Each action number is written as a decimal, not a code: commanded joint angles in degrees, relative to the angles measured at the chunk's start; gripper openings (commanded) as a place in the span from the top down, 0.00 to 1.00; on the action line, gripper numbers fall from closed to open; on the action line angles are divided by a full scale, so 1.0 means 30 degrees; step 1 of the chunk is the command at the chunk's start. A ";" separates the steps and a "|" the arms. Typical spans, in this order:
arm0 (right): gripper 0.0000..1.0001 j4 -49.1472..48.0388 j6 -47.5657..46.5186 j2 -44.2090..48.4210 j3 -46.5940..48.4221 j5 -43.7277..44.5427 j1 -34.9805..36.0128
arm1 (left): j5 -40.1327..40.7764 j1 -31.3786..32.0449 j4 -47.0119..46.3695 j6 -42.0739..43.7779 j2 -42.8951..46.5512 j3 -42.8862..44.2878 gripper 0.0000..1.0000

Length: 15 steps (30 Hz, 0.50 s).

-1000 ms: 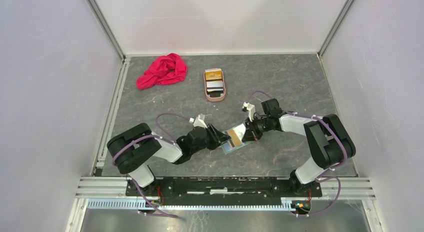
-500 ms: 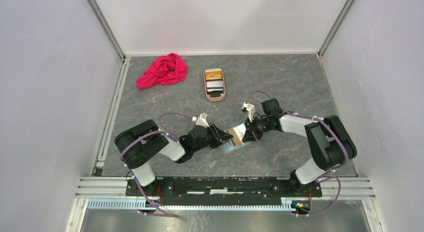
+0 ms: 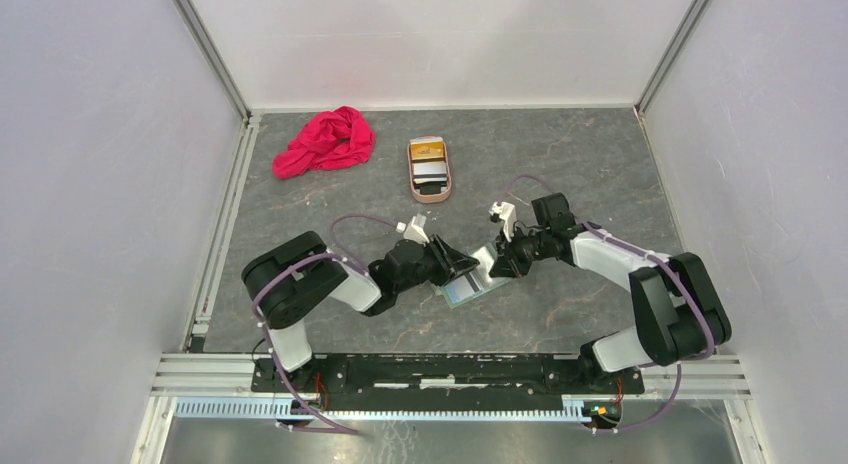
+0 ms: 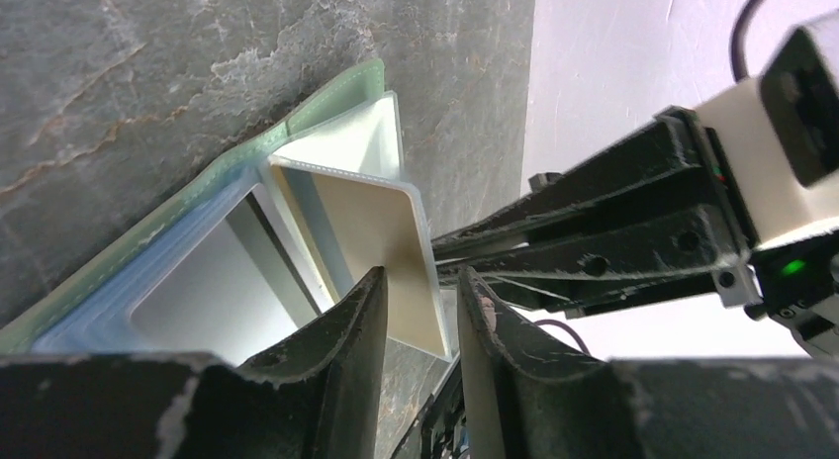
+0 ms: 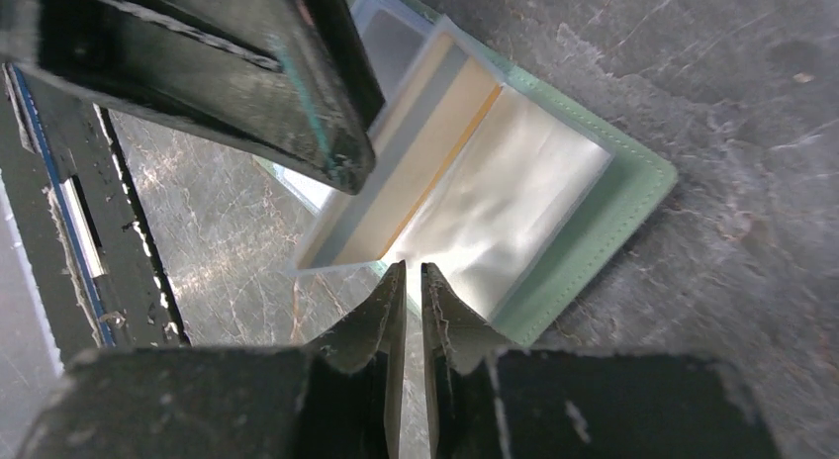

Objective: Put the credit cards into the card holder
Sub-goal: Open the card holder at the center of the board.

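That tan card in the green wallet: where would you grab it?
I'd pinch the tan card at its raised end, across its flat faces, coming from above, in line with it. It's thin and tilted up, all of it inside a clear sleeve page of the card holder.

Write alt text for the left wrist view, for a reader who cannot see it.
A cream card stands tilted in a clear sleeve page of the open green holder, which lies on the grey table. The two dark fingers of the left gripper flank the card's near corner, and the right gripper reaches in from the picture's right to its edge.
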<state>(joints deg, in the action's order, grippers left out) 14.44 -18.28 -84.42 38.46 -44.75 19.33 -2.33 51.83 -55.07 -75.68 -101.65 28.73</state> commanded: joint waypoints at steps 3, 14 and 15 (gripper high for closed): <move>0.84 0.0435 -0.2134 0.2580 0.0565 -0.1056 -0.0833 | -0.0718 -0.0197 -0.0771 0.0185 -0.1400 0.1442 0.60; 0.91 0.0948 -0.3097 0.2727 0.0099 -0.4931 -0.0963 | -0.0763 -0.0565 -0.0198 0.1004 -0.1835 0.2642 0.59; 0.91 0.0932 -0.2958 0.2467 0.0101 -0.4931 -0.0947 | -0.0760 -0.0617 -0.0040 0.1127 -0.1575 0.2633 0.59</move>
<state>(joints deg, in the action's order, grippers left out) 16.88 -26.02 -75.11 38.46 -54.68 16.60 -4.64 50.74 -55.11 -75.59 -108.16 35.27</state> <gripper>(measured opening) 0.097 0.405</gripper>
